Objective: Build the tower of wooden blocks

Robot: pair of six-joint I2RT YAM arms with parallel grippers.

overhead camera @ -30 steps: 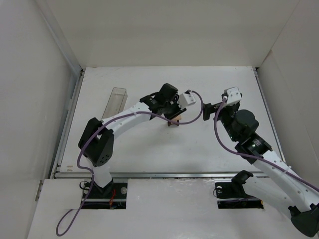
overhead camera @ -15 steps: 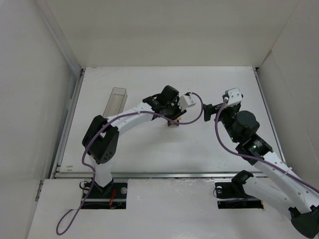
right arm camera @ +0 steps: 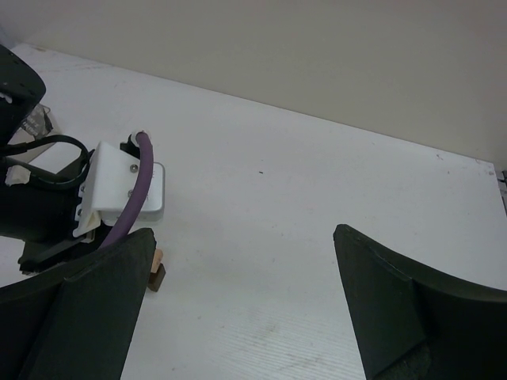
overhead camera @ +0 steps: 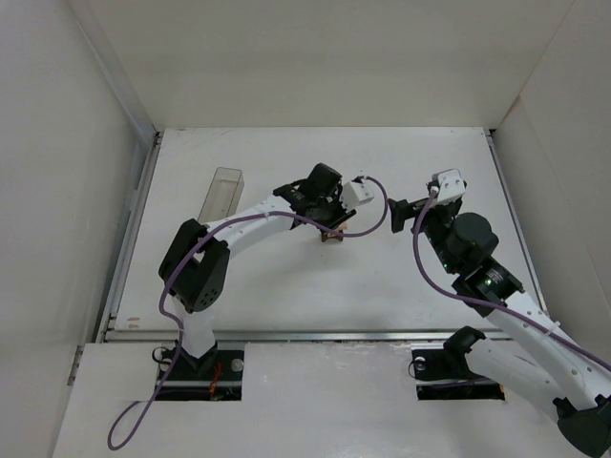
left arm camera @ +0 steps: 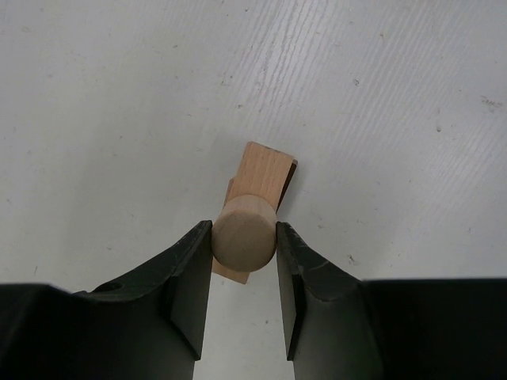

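The wood block tower point(overhead camera: 330, 235) is a small stack near the table's middle, with a dark brown base and pale tan pieces on it. In the left wrist view a tan bar point(left arm camera: 264, 170) lies on the dark block. My left gripper point(overhead camera: 330, 219) point(left arm camera: 243, 237) is shut on a pale round wooden cylinder point(left arm camera: 243, 231) and holds it right over the stack. My right gripper point(overhead camera: 399, 212) point(right arm camera: 242, 309) is open and empty, to the right of the tower. A corner of the tower point(right arm camera: 158, 273) shows at its left finger.
A clear plastic rectangular box point(overhead camera: 221, 196) lies at the left of the table. White walls enclose the table on three sides. The left wrist's white camera housing point(right arm camera: 127, 190) and purple cable point(overhead camera: 368, 224) hang beside the tower.
My left arm has shifted slightly, with the gripper staying over the stack and still holding the cylinder. My right arm has barely moved.
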